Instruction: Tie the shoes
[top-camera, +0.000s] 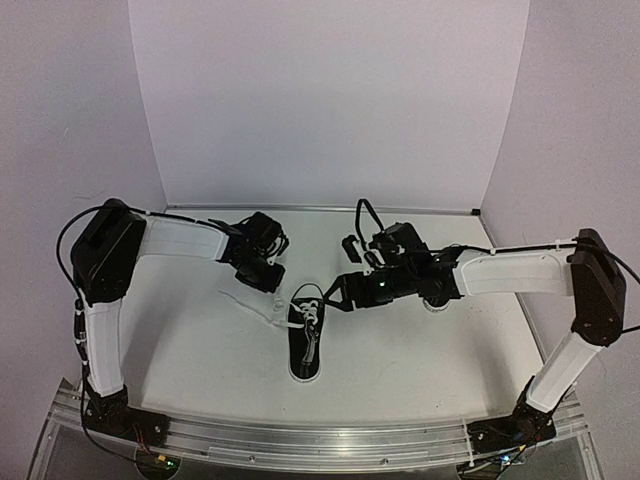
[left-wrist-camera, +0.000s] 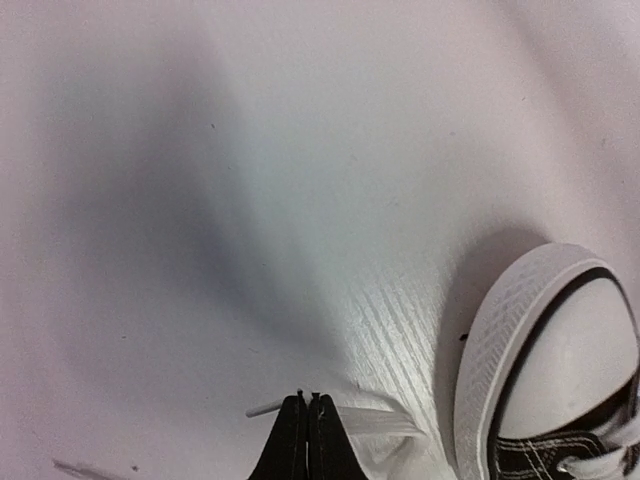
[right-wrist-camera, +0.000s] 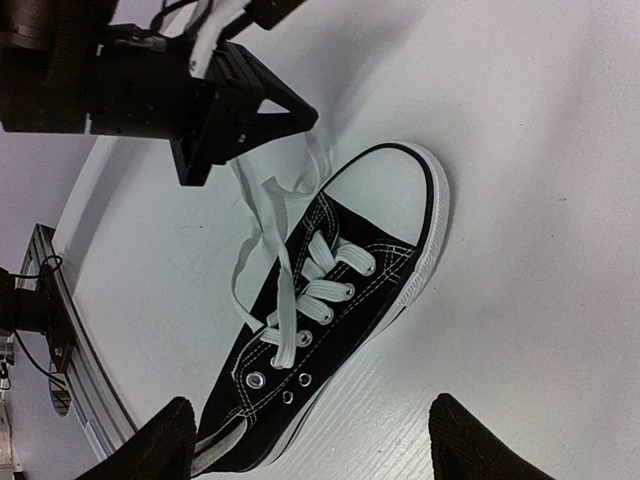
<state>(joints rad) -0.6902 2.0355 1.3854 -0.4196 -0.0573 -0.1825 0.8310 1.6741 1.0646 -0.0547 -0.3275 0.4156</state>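
A matte white tabletop with a faint wood grain fills the floor of the scene. A plain white back panel and pale lavender side walls enclose it. A ribbed aluminium rail runs along the near edge. Soft, even light casts diffuse grey shadows.

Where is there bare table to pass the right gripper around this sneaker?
Free: the table between the sneaker and the left arm's base, the same on the right side, and the strip along the back wall. Crowded: the sneaker's toe end, where the shut left gripper pinches a lace and the open right gripper hovers.
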